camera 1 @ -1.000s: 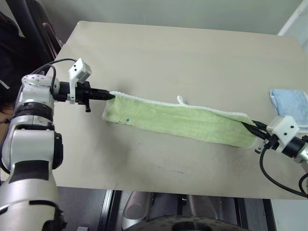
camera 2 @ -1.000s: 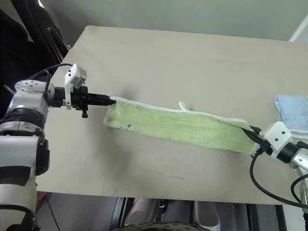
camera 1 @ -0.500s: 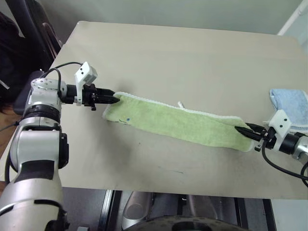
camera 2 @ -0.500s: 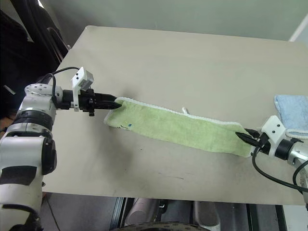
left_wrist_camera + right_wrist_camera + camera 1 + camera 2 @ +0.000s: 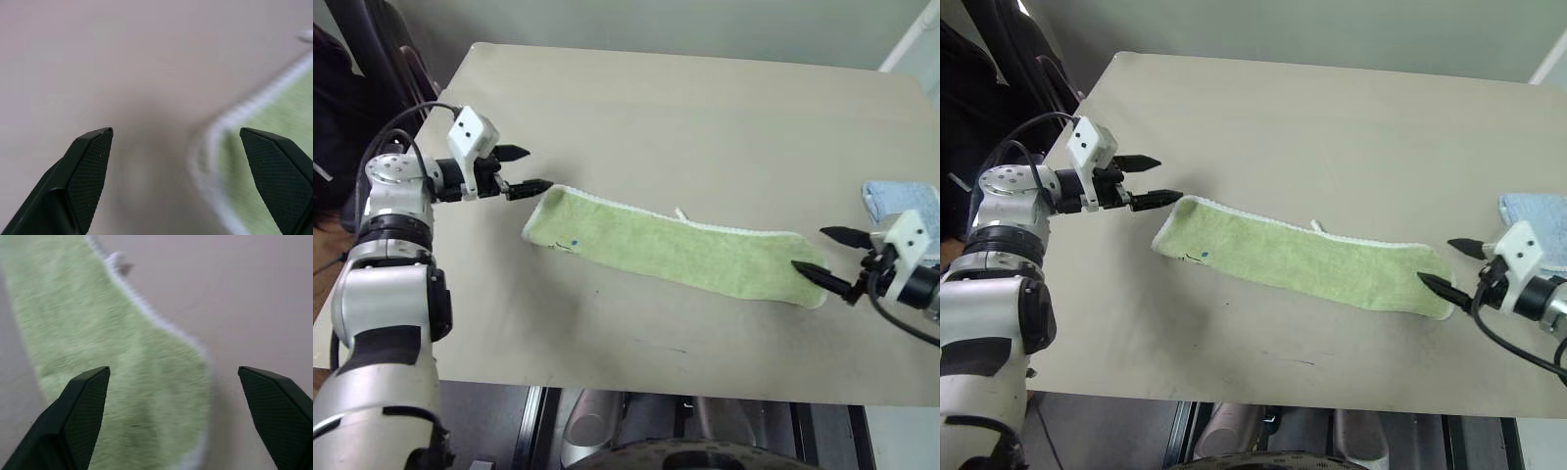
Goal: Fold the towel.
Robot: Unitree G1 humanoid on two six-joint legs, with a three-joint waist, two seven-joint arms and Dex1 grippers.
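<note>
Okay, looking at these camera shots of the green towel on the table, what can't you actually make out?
- The folded light blue towel: cut off by the eye views' right edge.
- The small blue mark on the lime-green terry towel: too small to read.
- The towel's layers: the top hides how many.
- Left wrist view: the towel's white trim is blurred.

Head stereo pair is looking forward and down over the table (image 5: 705, 108), both eyes sharing the towel (image 5: 666, 250). Left wrist cam is hovering close at the towel's 9 o'clock end, right wrist cam at its 3 o'clock end.
</note>
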